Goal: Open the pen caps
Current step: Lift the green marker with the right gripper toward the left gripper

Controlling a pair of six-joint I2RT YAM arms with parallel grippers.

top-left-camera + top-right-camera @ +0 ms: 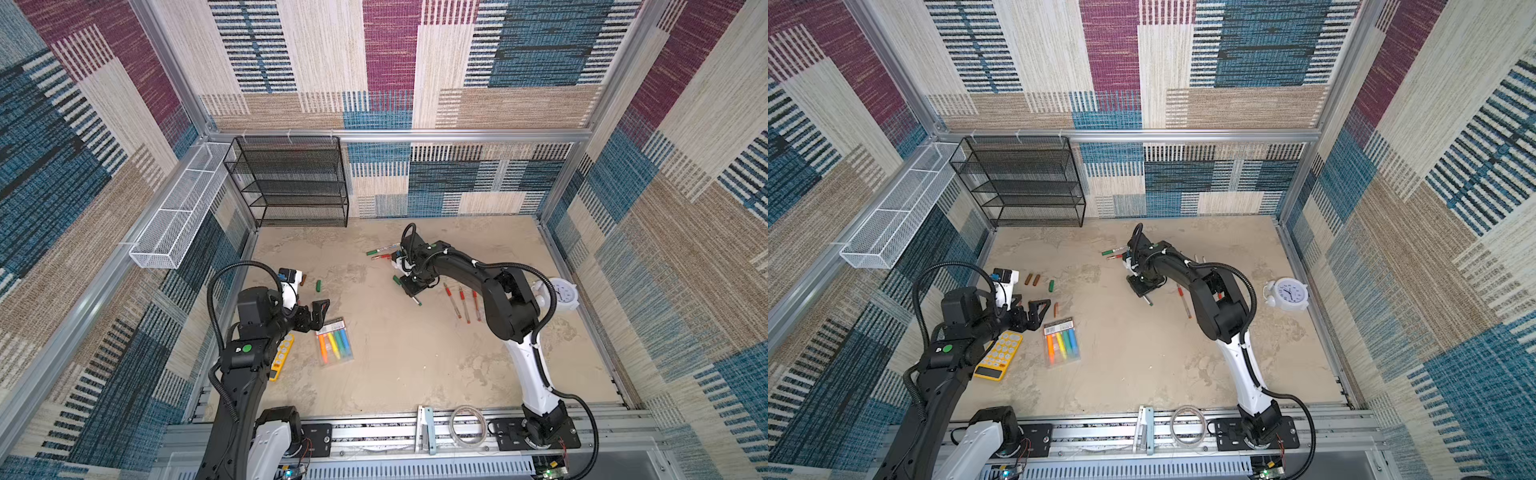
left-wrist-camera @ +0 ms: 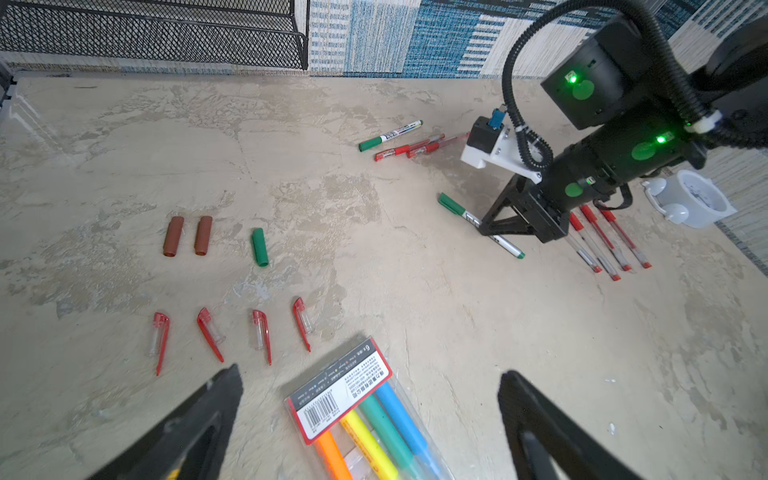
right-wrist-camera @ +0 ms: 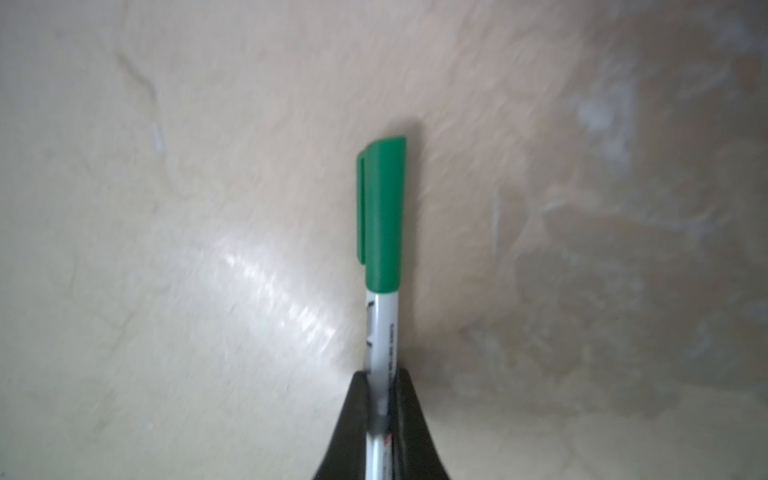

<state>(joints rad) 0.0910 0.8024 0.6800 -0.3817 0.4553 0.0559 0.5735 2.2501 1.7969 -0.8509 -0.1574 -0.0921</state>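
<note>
Right arm grips a capped marker; left holds nothing.
My right gripper is clamped on the white-barrelled marker. Its green plastic cap is on and points ten o'clock in both top views. My left gripper gapes wide above the clear highlighter pack. A loose green cap lies at nine o'clock on the beige tabletop.

A robot lab cell: an aluminium frame boxes in the table, its walls lined with patchwork carpet panels; the left arm and right arm bolted to a metal rail along the near edge, a black mesh shelf far left
</note>
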